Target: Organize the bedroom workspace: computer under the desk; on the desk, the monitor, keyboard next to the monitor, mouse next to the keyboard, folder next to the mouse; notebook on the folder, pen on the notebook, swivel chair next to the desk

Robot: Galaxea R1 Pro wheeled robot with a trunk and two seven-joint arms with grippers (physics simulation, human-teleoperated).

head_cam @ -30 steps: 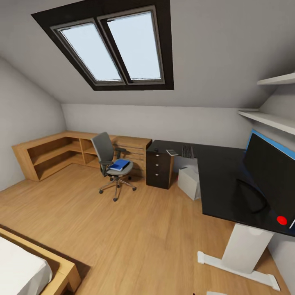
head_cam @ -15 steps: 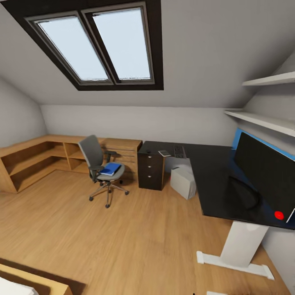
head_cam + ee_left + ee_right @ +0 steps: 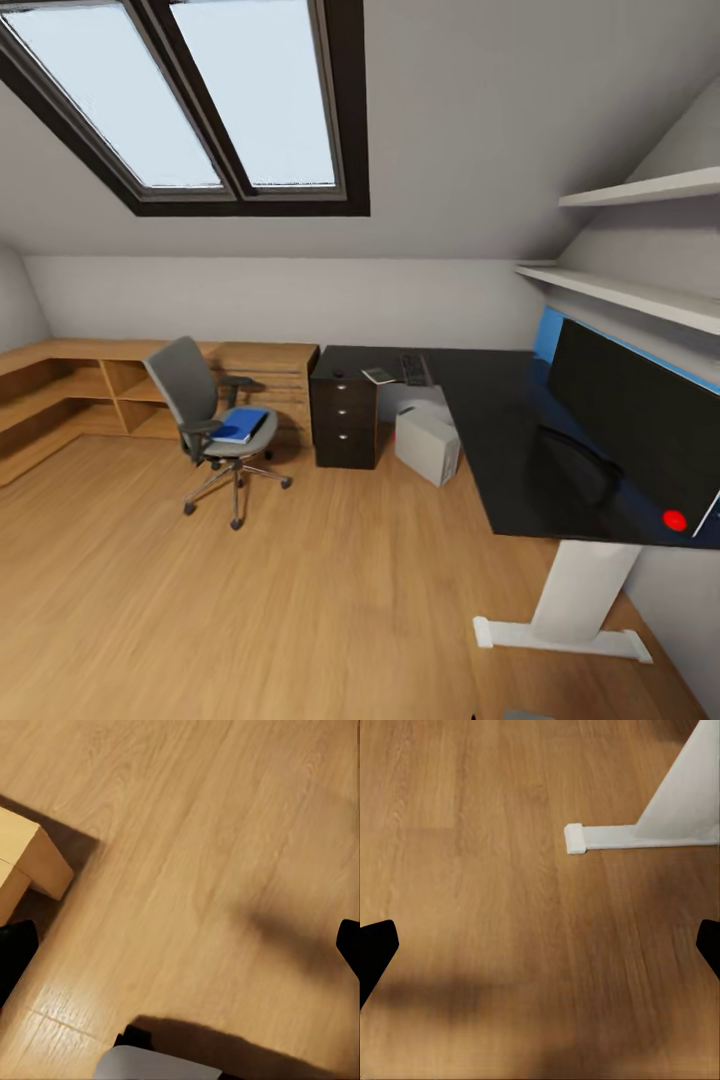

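1. Shelving (image 3: 90,385) of light wood runs along the far wall at the left of the head view, under a skylight (image 3: 190,100) in the sloped ceiling.
2. The swivel chair (image 3: 205,420) stands on the wood floor (image 3: 300,590) in front of that shelving, apart from the desk, with the folder (image 3: 241,425) lying flat on its seat.
3. The dark drawer unit (image 3: 345,415) holds up the far end of the desk (image 3: 500,440).
4. A small pale-edged item, too small to name, lies on the desk top just beside the keyboard (image 3: 413,369), near the back wall.
5. The computer (image 3: 428,442) sits on the floor under the desk, just beside the drawer unit.
6. The monitor (image 3: 630,420) stands on the desk at the right, in front of a blue wall panel (image 3: 548,335); two white shelves (image 3: 640,290) hang above it.
7. The desk's white leg (image 3: 580,600) rests on the floor near the robot.
8. The left gripper (image 3: 180,949) hangs over the floor near a light-wood corner (image 3: 34,859); its dark fingertips (image 3: 15,956) sit at opposite edges, jaws wide apart.
9. The right gripper (image 3: 540,949) hangs over the floor near the desk's white foot (image 3: 615,836), fingertips (image 3: 375,949) likewise far apart.
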